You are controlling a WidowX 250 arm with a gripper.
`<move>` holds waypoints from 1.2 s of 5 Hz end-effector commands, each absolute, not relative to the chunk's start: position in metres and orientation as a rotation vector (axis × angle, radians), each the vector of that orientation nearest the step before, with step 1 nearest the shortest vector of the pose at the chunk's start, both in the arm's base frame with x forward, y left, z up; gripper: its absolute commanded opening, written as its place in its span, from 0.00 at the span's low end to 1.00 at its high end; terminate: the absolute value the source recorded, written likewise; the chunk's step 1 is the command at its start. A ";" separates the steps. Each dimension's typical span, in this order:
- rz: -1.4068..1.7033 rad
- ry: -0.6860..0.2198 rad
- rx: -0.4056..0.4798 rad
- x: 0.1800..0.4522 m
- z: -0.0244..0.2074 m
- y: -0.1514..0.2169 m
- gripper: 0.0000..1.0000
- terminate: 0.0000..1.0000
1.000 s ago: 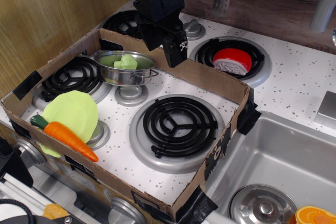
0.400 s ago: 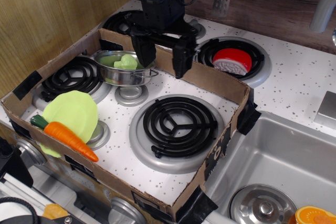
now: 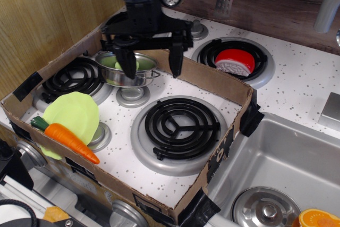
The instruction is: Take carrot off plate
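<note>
The orange carrot (image 3: 68, 139) with a dark green stub lies across the front edge of the lime-green plate (image 3: 74, 111), at the front left of the cardboard tray. My black gripper (image 3: 152, 63) hangs open, fingers wide apart, above the back of the tray, over the steel bowl (image 3: 126, 69). It is well behind and to the right of the carrot and holds nothing.
The steel bowl holds a light green toy. A cardboard tray wall (image 3: 212, 81) rings the stove top with its black burners (image 3: 175, 123). A red and white toy (image 3: 234, 61) sits on the back right burner. A sink (image 3: 281, 158) with a lid and an orange slice (image 3: 317, 218) lies at right.
My gripper has moved left and a little forward, from above the tray's back wall to over the steel bowl, and its fingers have spread wider. The carrot and plate have not moved.
</note>
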State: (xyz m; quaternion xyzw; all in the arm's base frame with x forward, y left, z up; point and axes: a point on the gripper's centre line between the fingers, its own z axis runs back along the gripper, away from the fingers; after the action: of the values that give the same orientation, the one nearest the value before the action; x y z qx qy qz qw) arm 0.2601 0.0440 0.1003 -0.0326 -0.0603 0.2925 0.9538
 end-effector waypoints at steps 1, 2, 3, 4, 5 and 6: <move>1.068 -0.182 -0.208 0.247 0.109 0.061 1.00 0.00; 1.320 -0.154 -0.140 0.239 0.106 0.077 1.00 0.00; 1.472 -0.202 -0.110 0.229 0.099 0.080 1.00 0.00; 1.506 -0.201 -0.094 0.219 0.091 0.085 1.00 0.00; 1.465 -0.193 -0.057 0.206 0.079 0.093 1.00 0.00; 1.428 -0.150 0.001 0.199 0.070 0.104 1.00 0.00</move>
State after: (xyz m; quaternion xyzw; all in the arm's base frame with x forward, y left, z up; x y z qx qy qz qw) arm 0.1910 0.1058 0.0620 0.0048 -0.0518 0.6557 0.7532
